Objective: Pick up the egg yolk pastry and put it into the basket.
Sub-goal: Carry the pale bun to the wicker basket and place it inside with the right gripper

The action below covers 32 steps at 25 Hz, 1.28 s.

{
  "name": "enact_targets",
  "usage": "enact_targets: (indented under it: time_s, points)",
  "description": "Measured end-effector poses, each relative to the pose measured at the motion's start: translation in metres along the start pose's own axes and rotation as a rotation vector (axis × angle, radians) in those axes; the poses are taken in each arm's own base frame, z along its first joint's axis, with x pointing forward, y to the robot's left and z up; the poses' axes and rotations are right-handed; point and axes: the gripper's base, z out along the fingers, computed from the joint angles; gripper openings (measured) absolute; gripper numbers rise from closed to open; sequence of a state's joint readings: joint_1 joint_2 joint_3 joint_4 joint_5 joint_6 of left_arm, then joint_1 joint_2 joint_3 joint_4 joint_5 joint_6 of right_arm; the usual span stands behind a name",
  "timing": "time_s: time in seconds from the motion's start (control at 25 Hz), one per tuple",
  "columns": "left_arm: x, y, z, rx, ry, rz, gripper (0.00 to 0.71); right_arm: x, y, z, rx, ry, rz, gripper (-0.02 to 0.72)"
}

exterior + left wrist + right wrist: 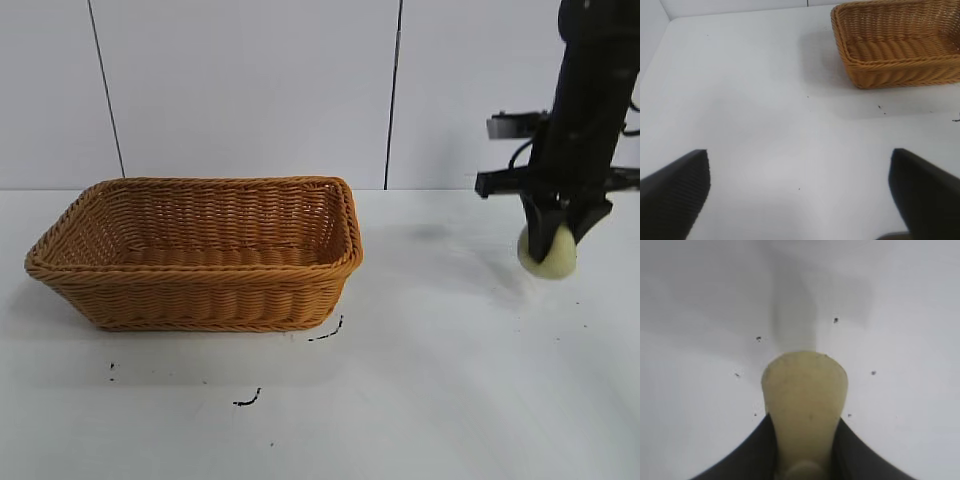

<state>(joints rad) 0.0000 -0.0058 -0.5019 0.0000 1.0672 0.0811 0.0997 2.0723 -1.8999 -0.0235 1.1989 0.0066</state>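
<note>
1. Exterior view, far left: basket (195, 255) resting on white table (450, 380), nothing inside.
2. Left claw (800, 192) spread wide, idle over bare table.
3. Far right: right claw (558, 232) pinching egg yolk pastry (550, 256), lifted clear.
4. Risk: soft pastry squeezing out or dropping mid-carry.

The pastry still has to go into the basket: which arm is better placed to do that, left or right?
Right. The right tool is shut on the egg yolk pastry and holds it off the table, so it need only carry it across to the basket. The left tool is open and holds nothing.
</note>
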Motion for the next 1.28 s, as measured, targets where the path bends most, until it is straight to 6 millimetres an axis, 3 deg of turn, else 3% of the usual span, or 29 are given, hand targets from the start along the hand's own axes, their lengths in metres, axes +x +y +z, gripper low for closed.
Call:
enact_targets:
  time_s: [0.16,0.32,0.56,0.84,1.04,1.16,1.28]
  points:
    - [0.000,0.000,0.000,0.000,0.000,0.000,0.697,-0.009,0.002,-0.017,-0.013,-0.057,0.003,0.161]
    - [0.000,0.000,0.000,0.000,0.000,0.000,0.697,-0.013,0.019,-0.023,-0.034,-0.082,-0.026,0.160]
    - [0.000,0.000,0.000,0.000,0.000,0.000,0.697,-0.013,0.080,-0.027,-0.083,-0.145,-0.152,0.160]
    - [0.000,0.000,0.000,0.000,0.000,0.000,0.697,0.000,0.172,-0.033,-0.173,-0.261,-0.329,0.160]
    - [0.000,0.000,0.000,0.000,0.000,0.000,0.697,0.015,0.233,-0.011,-0.237,-0.291,-0.434,0.160]
    - [0.000,0.000,0.000,0.000,0.000,0.000,0.697,0.023,0.263,0.016,-0.264,-0.301,-0.476,0.160]
    - [0.000,0.000,0.000,0.000,0.000,0.000,0.697,0.029,0.280,0.049,-0.275,-0.291,-0.490,0.160]
